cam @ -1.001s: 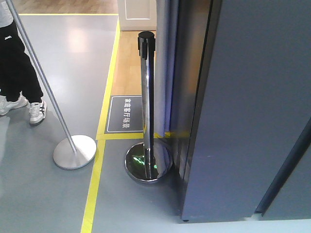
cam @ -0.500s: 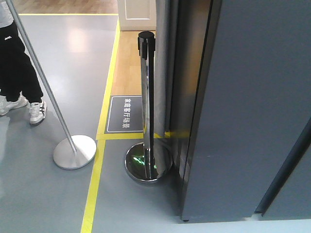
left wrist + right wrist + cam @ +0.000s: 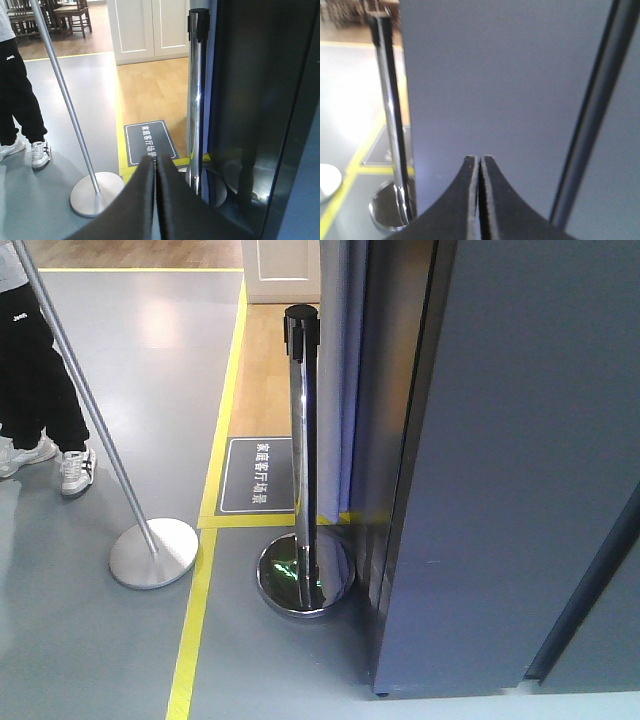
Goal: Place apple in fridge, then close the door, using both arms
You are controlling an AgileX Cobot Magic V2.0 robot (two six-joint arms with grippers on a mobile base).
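Note:
The apple is out of view in all views. The fridge door [image 3: 500,460] is a flat dark grey panel filling the right of the front view, and a dark seam [image 3: 590,580] runs beside it. The fridge's glossy dark side [image 3: 250,100] shows in the left wrist view; its inside is hidden. My left gripper [image 3: 155,159] is shut with nothing in it, well above the floor just left of the fridge. My right gripper [image 3: 479,158] is also shut and empty, pointing at the grey door panel [image 3: 495,75] close in front of it. Neither arm appears in the front view.
A chrome barrier post [image 3: 302,440] on a round base [image 3: 305,575] stands right at the fridge's left edge. A second, leaning post [image 3: 90,410] has its base [image 3: 153,552] further left. A person's legs [image 3: 35,370] stand at the far left. Yellow floor tape [image 3: 205,540] runs past.

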